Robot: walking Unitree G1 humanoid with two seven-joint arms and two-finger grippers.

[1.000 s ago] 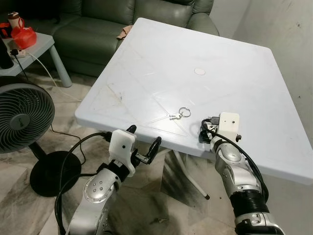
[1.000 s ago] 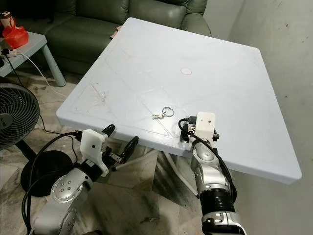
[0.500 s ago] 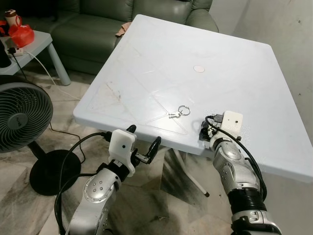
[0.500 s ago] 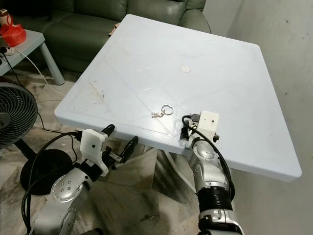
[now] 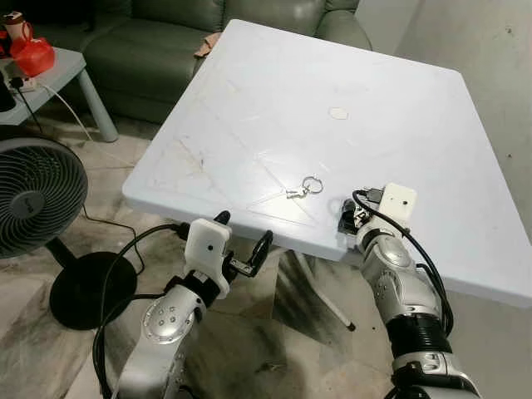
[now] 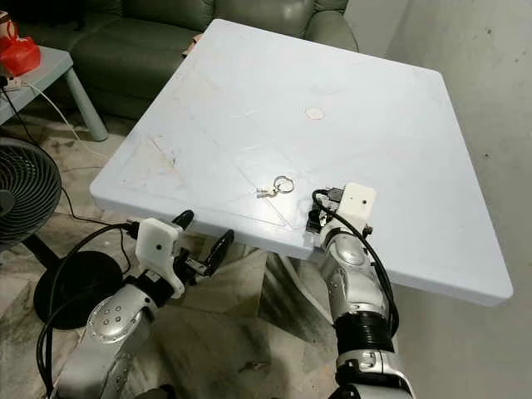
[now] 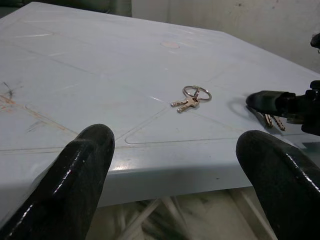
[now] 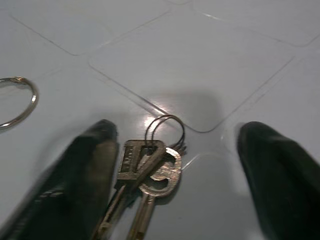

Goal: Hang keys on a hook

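1. A small bunch of keys [image 8: 147, 170] lies flat on the white table [image 5: 274, 100], near its front edge on the robot's right. From the right wrist camera I see two keys, one brassy with a squarish head and one paler with a round head, joined on a thin wire ring [image 8: 165, 130].

2. The right gripper [image 8: 175, 175] sits low over that bunch with its two black fingers [image 8: 85, 170] spread apart, one on either side of the keys and not yet closed on them.

3. To do this pick-up well, I reckon it should come straight down until the fingertips brush the table, then close slowly across the key heads. They lie thin and flat on slick plastic, so a high or quick pinch could skate them away.

4. Gripping the heads would leave the ring free, which should help later at the hook. I see no hook from here.

5. A second keyring [image 5: 306, 188], with small keys of its own, lies just beside the gripper toward the table's middle.

6. The left gripper [image 5: 243, 241] hangs just in front of the table's front edge, a little above the top, fingers apart and empty.

7. A standing fan [image 5: 33, 195] and a green sofa [image 5: 158, 41] stand off to the left.
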